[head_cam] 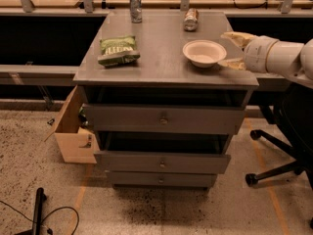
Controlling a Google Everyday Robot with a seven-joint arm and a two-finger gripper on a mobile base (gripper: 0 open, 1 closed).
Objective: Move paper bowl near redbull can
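The paper bowl (204, 53) sits upright on the right half of the grey cabinet top (161, 62). The redbull can (190, 19) lies on its side near the back edge, just behind the bowl and apart from it. My gripper (229, 50) comes in from the right at the bowl's right rim. It is partly closed, with one pale finger (236, 37) behind the rim and the other at the front right of it. It holds the bowl.
A green snack bag (118, 50) lies on the left half of the top. A mottled grey can (135, 5) stands at the back. The drawers below are partly open, and a cardboard box (73, 129) leans at the left. An office chair base (279, 165) is at the right.
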